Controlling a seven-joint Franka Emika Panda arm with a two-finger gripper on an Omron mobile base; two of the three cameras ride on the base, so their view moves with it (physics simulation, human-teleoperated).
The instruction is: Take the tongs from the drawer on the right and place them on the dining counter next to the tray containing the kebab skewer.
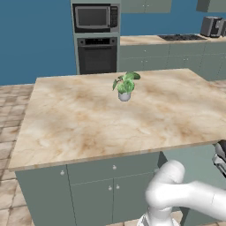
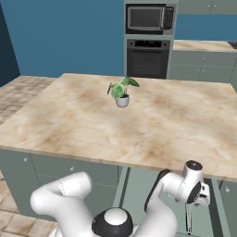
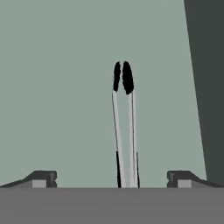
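- Grey-green flat surface under the hand camera; I read it as the floor of the open drawer (image 3: 57,87), and its side walls are visible to confirm it.
- Tongs (image 3: 124,127) lie on it and run straight away from the gripper (image 3: 111,179). Their black tips are close together at the far end, and the near end is cut off at the bottom of the hand view.
- Gripper is wide open, one fingertip on each side of the tongs and well clear of them. It holds nothing.
- Right base view: the gripper (image 2: 192,206) sits low, over the open drawer, in front of the edge of the marbled island tabletop (image 2: 69,125), with the tongs (image 2: 188,221) as a thin pale line just below it.
- Step in hand, my read: pick up the tongs.
  - They sit slightly off centre between the fingers, so nudge sideways first.
  - Drop straight down and close across the two arms near the handle end.
  - The part is thin and pale-edged and likely to slip or twist, so squeeze both arms together.
- Obstacles:
  - Dark strip (image 3: 205,87) beside the tongs could be a drawer wall or a gap; keep that finger off it.
  - The island tabletop edge is behind the wrist, so keep clear of it when lifting.
- Around: potted plant (image 2: 122,95) mid-island, microwave (image 2: 149,17) and oven (image 2: 147,58) behind, all well clear of the arm.
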